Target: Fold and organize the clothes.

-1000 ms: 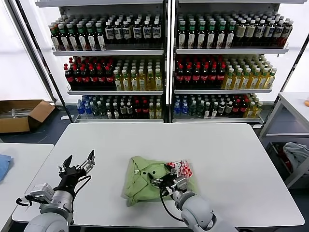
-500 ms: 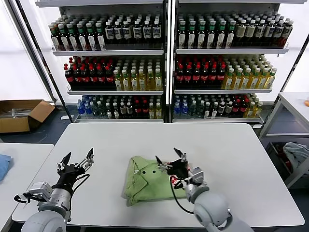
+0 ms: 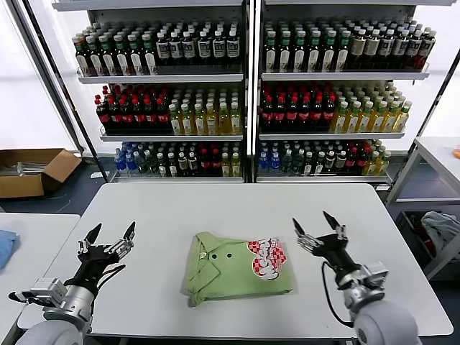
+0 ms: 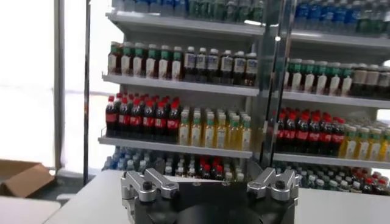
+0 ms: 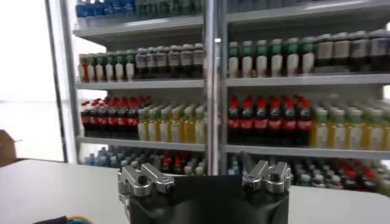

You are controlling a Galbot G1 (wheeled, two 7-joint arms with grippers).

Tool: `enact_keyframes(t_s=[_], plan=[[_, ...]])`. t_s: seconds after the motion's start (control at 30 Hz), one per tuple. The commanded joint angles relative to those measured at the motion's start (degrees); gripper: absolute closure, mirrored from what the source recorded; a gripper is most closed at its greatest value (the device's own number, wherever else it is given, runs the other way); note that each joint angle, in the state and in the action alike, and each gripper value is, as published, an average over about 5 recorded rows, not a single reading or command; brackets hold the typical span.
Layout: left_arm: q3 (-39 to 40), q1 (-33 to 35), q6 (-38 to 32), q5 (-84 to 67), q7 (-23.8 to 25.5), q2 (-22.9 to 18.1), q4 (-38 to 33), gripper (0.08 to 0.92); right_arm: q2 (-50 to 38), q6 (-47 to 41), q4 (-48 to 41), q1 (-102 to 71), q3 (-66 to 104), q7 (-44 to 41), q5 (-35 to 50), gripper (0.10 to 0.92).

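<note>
The clothes (image 3: 233, 267), a light green soft short-sleeved shirt w/ collar, small buttons and a red-and-white checkered print, lie folded into a compact rough rectangle at the near-middle of the white table (image 3: 215, 205). Collar and buttons face the robot's left, checkered print sits on top toward the robot's right.

What just changed: a second ago the right gripper (image 3: 319, 231) was down on the shirt's right side, on the printed part. Now it's lifted clear and pulled off to the right, well apart from the fabric, jaws spread wide, holding nothing. With the arm gone the print shows in full and the fold lies flat, no flap springing back.

Left gripper (image 3: 108, 239) hovers over the table left of the shirt, near but not touching, also wide open and empty; barely shifted vs. a second ago. Both wrist views look out at the bottle shelves (image 3: 244, 93), no cloth in either.

Meaning for the task: looks like the last fold is released and holding. Judging by the shape, folding is basically done; what's left, if anything, is tidying or squaring the edge nearest the robot, which looks a bit uneven. Arms appear to be retreating to rest.
</note>
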Motion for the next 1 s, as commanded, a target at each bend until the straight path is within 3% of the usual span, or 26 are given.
enact_keyframes(t_s=[0.03,0.5,1.0], plan=[[-4.61,1.93,-3.78,5.45,10.54,-0.94,-0.50,0.177,4.00,5.62,2.82,-15.53,19.14,-6.73,0.08,0.203],[-6.96,2.93,-6.91,7.28,15.58,-3.40,1.23,0.177,8.41,3.41,2.68,-16.94,22.56,-8.88,-1.80,0.203],[-6.94,3.08,-6.49,6.89,16.00,-3.50,-0.25,0.177,8.55,2.89,3.26,-18.36,23.87,-9.38,-1.56,0.203]])
